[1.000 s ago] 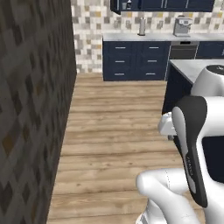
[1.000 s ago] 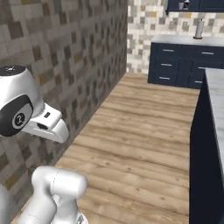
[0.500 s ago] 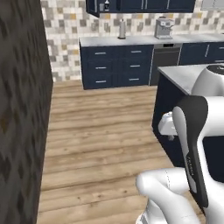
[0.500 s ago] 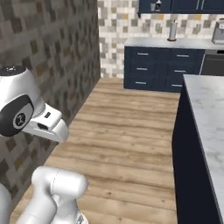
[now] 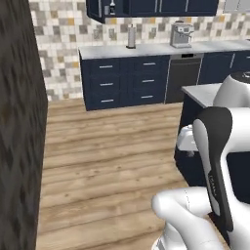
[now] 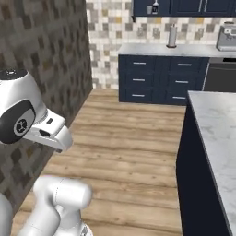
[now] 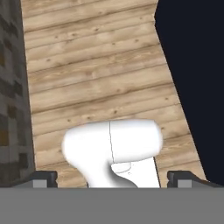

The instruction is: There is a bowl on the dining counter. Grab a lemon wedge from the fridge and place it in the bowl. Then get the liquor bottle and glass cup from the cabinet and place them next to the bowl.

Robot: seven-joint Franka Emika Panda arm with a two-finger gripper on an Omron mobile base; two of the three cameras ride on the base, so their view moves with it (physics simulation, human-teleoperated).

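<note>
Cabinet (image 5: 146, 6) up on the far wall has slid into view as the base turned. Claw (image 7: 111, 178) is spread wide, holding nothing, so fetching comes next.

I've got the arm (image 5: 215, 161) folded close over the base, elbow raised and the white links stacked in front of both base cameras. The hand points down toward the floor. The gripper (image 7: 112, 178) has its jaws spread wide, one dark fingertip (image 7: 43, 178) at each bottom corner of the hand view, and nothing sits between them.
</note>
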